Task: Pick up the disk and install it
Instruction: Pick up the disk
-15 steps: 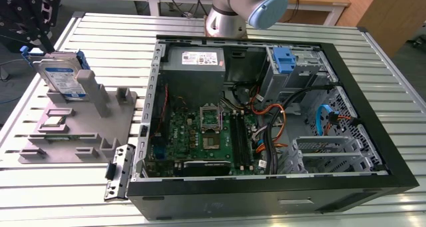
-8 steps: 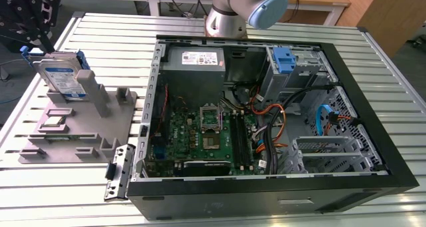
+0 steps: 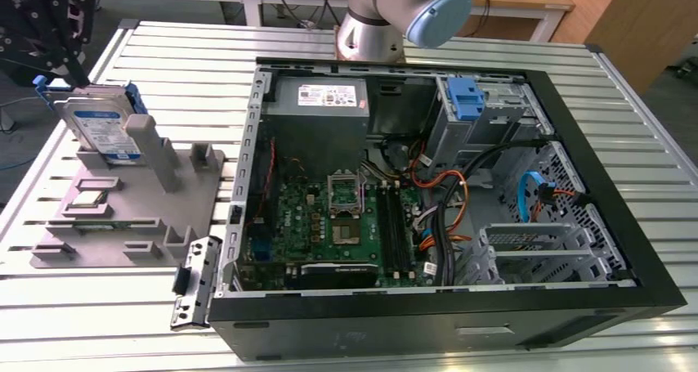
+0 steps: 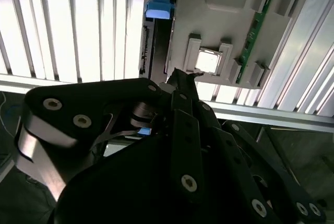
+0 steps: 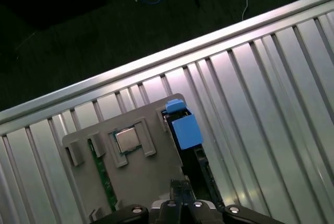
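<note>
The arm's black hand [image 3: 60, 73] is hanging right at the top edge of the disk [image 3: 104, 127], a flat silver-grey metal drive with a white-and-blue label, clipped in a bright blue plastic carrier frame. The hand is fully shut, and it is not gripping the disk.

The disk is standing upright on its edge in a slot of the pale grey plastic fixture tray [image 3: 142, 225]. The tray is lying on the ribbed aluminium table [image 3: 163, 53], just beside the open black computer case [image 3: 610, 225], on the exterior view's left.

In the first wrist view the hand [image 5: 180, 190] is pointing down at the tray [image 5: 151, 182], with the disk's blue frame end [image 5: 182, 127] near a square silver processor chip [image 5: 128, 140].

Inside the case, a grey power supply box [image 3: 327, 98] and a lone blue plastic bracket [image 3: 466, 100] are sitting along the far wall.
</note>
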